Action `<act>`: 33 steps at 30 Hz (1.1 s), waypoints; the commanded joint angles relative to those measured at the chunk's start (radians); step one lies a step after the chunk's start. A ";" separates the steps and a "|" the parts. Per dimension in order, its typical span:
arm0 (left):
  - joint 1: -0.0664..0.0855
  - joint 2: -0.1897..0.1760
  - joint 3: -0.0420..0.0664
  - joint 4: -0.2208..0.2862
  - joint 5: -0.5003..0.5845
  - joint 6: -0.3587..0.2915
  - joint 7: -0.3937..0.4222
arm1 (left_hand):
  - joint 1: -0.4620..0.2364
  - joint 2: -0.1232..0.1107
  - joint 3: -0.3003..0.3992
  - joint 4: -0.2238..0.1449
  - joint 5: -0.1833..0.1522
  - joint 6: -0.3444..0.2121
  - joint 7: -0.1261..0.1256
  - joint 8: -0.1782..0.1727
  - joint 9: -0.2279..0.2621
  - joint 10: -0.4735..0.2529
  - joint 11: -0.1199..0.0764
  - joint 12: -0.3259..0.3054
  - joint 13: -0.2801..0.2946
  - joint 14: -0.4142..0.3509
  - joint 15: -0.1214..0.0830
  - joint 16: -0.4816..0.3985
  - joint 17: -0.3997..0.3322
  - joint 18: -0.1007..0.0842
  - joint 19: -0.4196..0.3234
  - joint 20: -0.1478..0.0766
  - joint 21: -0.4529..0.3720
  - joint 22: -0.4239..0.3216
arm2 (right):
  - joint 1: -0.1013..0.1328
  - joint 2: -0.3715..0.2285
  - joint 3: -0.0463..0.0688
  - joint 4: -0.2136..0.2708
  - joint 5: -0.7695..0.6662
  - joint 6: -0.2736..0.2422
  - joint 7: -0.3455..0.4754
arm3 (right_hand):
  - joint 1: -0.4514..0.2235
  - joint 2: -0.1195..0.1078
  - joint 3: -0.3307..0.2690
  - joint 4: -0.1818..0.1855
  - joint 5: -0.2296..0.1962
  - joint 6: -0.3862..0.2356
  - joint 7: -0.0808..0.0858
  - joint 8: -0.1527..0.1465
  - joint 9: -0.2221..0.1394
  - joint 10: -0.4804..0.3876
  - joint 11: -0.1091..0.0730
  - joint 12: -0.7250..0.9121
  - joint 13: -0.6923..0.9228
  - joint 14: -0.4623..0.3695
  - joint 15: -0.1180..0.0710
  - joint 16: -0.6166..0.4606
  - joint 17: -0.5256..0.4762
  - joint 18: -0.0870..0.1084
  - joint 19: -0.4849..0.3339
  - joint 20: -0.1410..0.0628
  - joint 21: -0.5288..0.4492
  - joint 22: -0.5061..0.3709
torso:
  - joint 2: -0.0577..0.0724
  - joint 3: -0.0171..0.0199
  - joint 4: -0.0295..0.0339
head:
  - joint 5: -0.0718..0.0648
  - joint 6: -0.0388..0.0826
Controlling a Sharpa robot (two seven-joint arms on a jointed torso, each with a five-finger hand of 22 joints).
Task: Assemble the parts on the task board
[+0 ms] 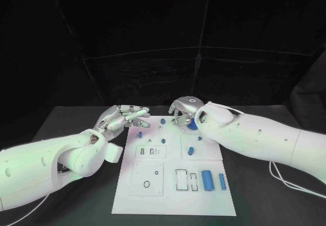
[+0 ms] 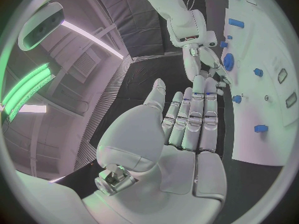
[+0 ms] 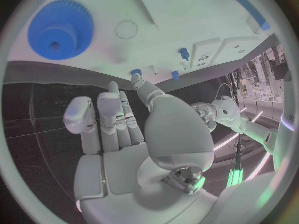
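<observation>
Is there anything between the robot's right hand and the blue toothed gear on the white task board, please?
Nothing visible does: the right hand is empty with fingers apart, and bare white task board lies between it and the blue toothed gear.

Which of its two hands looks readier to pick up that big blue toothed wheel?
Probably the right hand: it hovers over the blue gear, empty. The left hand sits off the task board's far left corner.

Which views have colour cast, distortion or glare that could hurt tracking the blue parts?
Head view: green-pink tint on both arms, dark backdrop, the task board evenly lit, its parts crisp. Left wrist view: heavy fisheye bending of the board edge, bright green and white ceiling strips, the left hand sharp. Right wrist view: same bending, the blue gear clear, the right hand covering the middle, no strong glare.
</observation>
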 commanded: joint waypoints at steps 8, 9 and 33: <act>0.002 -0.007 0.001 0.001 0.001 0.021 -0.004 | -0.003 0.005 0.001 -0.006 0.005 -0.002 0.014 -0.005 -0.001 -0.004 0.004 -0.007 -0.001 -0.009 0.001 -0.005 0.001 0.010 -0.008 0.002 -0.006 -0.001 | 0.011 -0.186 0.017 0.156 0.262 0.045 -0.094 | -0.027 -0.042 -0.090 0.068 0.064 0.007 -0.037 0.003 -0.002 0.216 -0.052 0.305 0.226 0.058 -0.042 0.174 0.293 -0.014 0.062 -0.041 0.042 0.089 | -0.004 0.0005 -0.0136 | -0.001 0.009; 0.002 -0.007 0.001 0.001 0.001 0.021 -0.004 | -0.003 0.005 0.001 -0.006 0.005 -0.002 0.014 -0.005 -0.001 -0.004 0.004 -0.007 -0.001 -0.009 0.001 -0.005 0.001 0.010 -0.008 0.002 -0.006 -0.001 | 0.012 -0.196 0.017 0.162 0.269 0.055 -0.101 | -0.028 -0.044 -0.106 0.078 0.070 0.000 -0.037 0.004 -0.002 0.223 -0.052 0.431 0.356 0.065 -0.042 0.209 0.356 -0.018 0.075 -0.042 0.051 0.110 | -0.004 0.0008 -0.0138 | -0.001 0.009; 0.002 -0.006 0.001 -0.002 0.001 0.025 -0.008 | -0.002 0.006 0.002 -0.007 0.005 -0.001 0.013 -0.006 -0.001 -0.003 0.003 -0.007 -0.001 -0.010 0.001 -0.006 0.002 0.010 -0.009 0.002 -0.007 -0.002 | 0.015 -0.212 0.019 0.139 0.244 0.207 -0.190 | 0.046 -0.020 -0.244 0.182 0.093 -0.106 -0.005 0.075 -0.002 0.272 -0.015 1.225 1.242 0.088 -0.006 0.374 0.679 -0.049 0.165 -0.007 0.122 0.281 | -0.001 -0.0015 -0.0094 | -0.011 0.007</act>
